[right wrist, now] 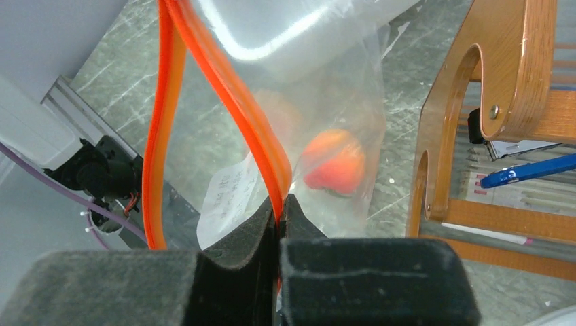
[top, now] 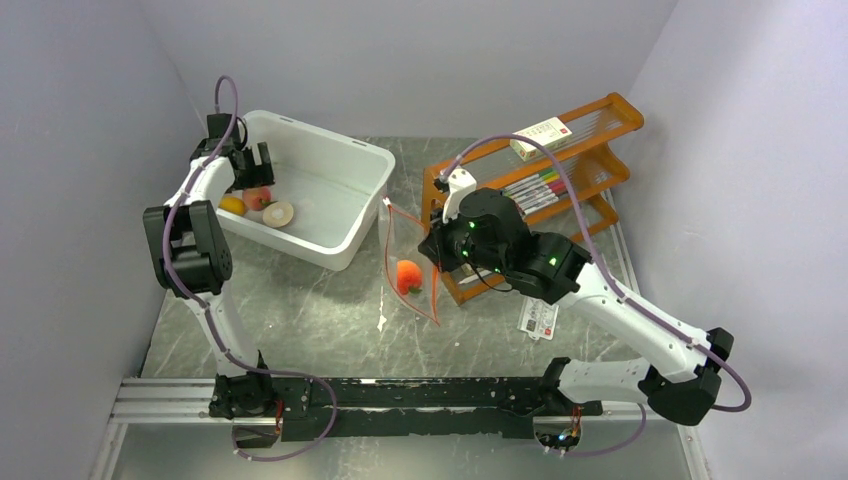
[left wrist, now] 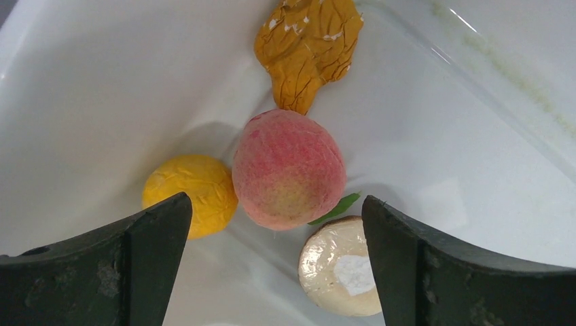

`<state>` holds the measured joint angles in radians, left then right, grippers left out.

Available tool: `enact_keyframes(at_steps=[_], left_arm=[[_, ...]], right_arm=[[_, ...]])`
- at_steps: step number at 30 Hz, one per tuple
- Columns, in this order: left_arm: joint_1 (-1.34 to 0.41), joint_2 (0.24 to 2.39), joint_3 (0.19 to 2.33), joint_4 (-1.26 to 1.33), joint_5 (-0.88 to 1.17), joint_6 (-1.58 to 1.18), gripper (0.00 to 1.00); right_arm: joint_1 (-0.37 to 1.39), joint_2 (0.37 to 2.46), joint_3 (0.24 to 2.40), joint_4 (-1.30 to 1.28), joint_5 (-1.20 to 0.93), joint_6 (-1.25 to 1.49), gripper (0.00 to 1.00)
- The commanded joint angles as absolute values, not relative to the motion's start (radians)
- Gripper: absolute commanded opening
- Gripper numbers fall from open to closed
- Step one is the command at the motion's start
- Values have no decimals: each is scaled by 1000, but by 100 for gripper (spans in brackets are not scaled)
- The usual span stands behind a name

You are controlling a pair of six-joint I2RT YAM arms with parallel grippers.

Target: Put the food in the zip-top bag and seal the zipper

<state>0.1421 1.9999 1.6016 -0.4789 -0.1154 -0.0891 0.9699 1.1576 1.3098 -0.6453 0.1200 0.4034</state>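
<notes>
Fruit (right wrist: 334, 170) hazy inside zip-top bag (right wrist: 343, 81)

Inside the white tub (top: 330, 190), open from above, its corner wall hems the peach (left wrist: 289, 170); the yellow fruit (left wrist: 190, 193) and cream disc (left wrist: 339, 265) crowd it.

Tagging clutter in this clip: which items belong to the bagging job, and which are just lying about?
Job: zip-top bag, its orange-red zipper pinched by the right gripper, red-orange fruit inside; peach, yellow fruit in the white tub under the open left gripper.
Lying about: wooden rack, markers, small box, printed card.
</notes>
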Motion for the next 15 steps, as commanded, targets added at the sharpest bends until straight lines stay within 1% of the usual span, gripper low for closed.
enact_keyframes(at_steps=[1, 3, 15], left_arm=[[148, 2011, 1595, -444, -77, -69, 95], [149, 2029, 1604, -447, -61, -61, 96], [148, 2100, 1608, -406, -85, -52, 88]], right_arm=[[969, 1162, 1324, -646, 126, 401, 0], [969, 1163, 1325, -642, 121, 395, 0], [968, 1165, 1307, -619, 93, 387, 0]])
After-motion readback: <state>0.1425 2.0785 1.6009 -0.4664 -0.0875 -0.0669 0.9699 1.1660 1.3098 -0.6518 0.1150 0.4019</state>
